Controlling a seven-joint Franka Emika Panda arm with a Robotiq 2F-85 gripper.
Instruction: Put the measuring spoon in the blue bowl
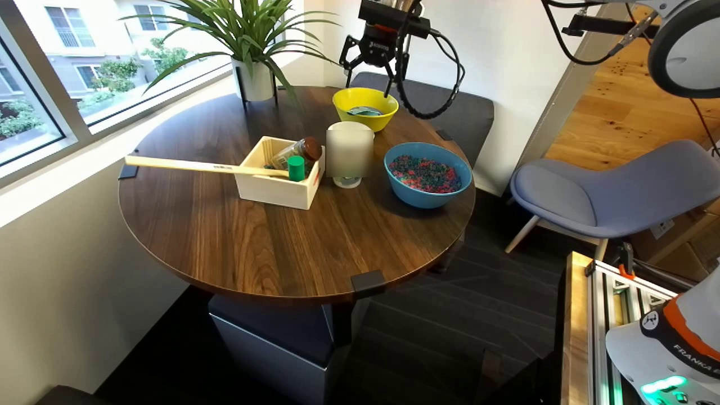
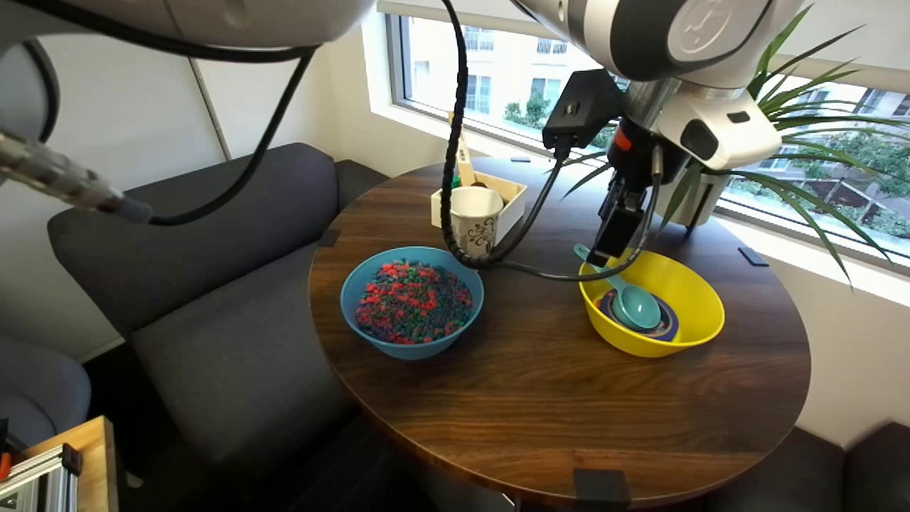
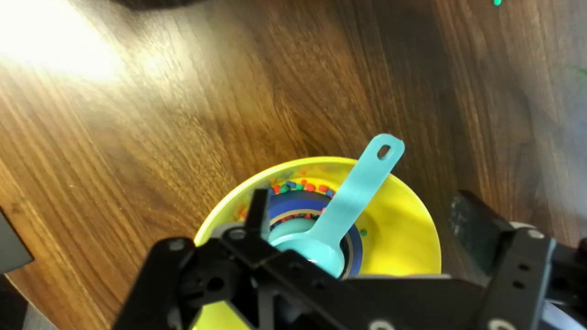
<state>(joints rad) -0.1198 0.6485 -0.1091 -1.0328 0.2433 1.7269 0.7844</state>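
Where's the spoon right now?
In an exterior view, the spoon lies in the yellow bowl, on the picture's right from the blue bowl; the wrist view shows its handle jutting over that yellow bowl's edge.

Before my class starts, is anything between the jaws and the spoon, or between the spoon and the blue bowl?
Nothing visible stands between the open jaws and the spoon. Toward the blue bowl, the yellow bowl's wall stands first and a black cable loops down; the cup is beside the direct path.

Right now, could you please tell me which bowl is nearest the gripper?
The yellow bowl holding the measuring spoon; the blue bowl sits farther from the gripper.
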